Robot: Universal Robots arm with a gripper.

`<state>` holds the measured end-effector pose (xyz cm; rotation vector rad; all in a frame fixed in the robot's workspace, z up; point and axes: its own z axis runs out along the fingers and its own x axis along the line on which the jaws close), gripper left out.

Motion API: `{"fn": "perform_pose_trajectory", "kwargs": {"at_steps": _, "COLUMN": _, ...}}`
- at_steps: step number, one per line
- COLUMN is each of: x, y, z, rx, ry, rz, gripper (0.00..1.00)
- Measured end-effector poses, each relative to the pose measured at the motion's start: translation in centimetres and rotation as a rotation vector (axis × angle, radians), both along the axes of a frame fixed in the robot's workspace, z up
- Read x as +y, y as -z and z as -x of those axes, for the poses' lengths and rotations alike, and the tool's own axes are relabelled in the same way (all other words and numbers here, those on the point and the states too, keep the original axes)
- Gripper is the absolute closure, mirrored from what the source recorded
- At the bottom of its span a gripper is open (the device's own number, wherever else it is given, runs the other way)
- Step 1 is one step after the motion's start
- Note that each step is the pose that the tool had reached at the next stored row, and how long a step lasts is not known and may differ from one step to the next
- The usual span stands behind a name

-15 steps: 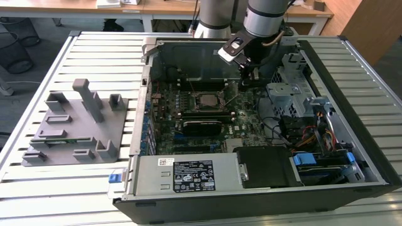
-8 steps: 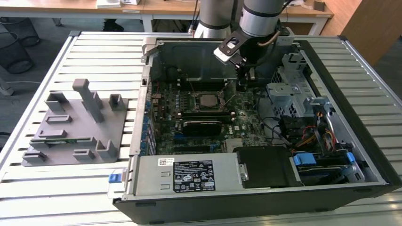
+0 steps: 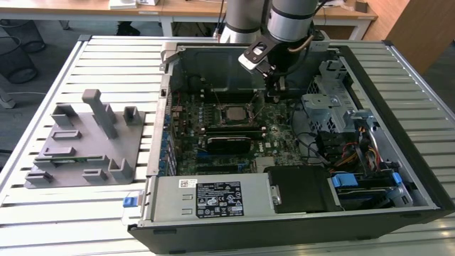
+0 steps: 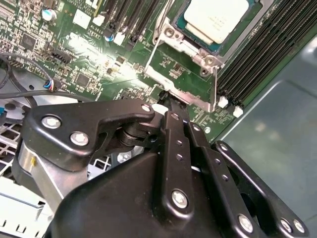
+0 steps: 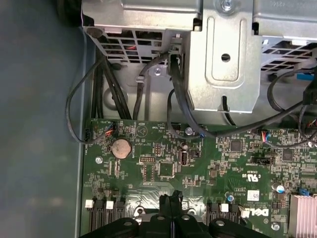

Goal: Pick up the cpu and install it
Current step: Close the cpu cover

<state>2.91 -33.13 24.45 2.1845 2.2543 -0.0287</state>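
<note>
**Claw closed and empty beside the socket, cpu seated on the board**

- Slatted table (image 3: 71, 213) carries everything. It lies below the claw and extends well out on all sides of it.
- Open PC case (image 3: 284, 234) lies flat on the table, and the claw (image 3: 276, 95) reaches down inside it.
- Arm (image 3: 291, 18) comes in from above the case's far wall, straight over the claw.
- Motherboard (image 3: 191, 106) sits directly under the claw. It is also clear in both wrist views (image 4: 89, 64) (image 5: 213, 163).
- Grey fixture plate (image 3: 78, 149) with upright posts is outside the case, well apart from the claw on the exterior view's left.
- Silver labelled box (image 3: 213, 197) sits at the near end of the case, well apart from the claw.
- Metal drive cage (image 3: 323, 106) is just beside the claw on the exterior view's right (image 5: 223, 64). Black cables (image 5: 104, 84) run from it to the board.
- Black finned block (image 3: 227, 143) is on the board, near the claw on the exterior view's left.
- Claw state: the fingers (image 5: 166, 210) are pressed together with only a thin seam, and nothing is held between them. In the second wrist view the tip (image 4: 166, 99) is at the edge of the metal socket frame (image 4: 185, 74). I cannot tell whether it touches.
- cpu (image 3: 233, 113) lies flat inside that frame with its silver top up (image 4: 216, 17). It is near the claw tip but apart from it, on the exterior view's left.
- Memory slots (image 4: 257, 49) run alongside the socket, on both sides of it.
- Coin cell (image 5: 121, 147) is on the board, near the claw.
</note>
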Motion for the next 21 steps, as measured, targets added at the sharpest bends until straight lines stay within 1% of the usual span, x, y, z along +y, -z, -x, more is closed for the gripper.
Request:
{"fn": "perform_pose_trajectory", "kwargs": {"at_steps": 5, "x": 0.03, "y": 0.01, "z": 0.5, "rx": 0.0000, "ry": 0.000, "rz": -0.0001, "gripper": 0.89}}
{"fn": "perform_pose_trajectory", "kwargs": {"at_steps": 21, "x": 0.23, "y": 0.10, "z": 2.7, "rx": 0.0000, "ry": 0.000, "rz": -0.0002, "gripper": 0.89}}
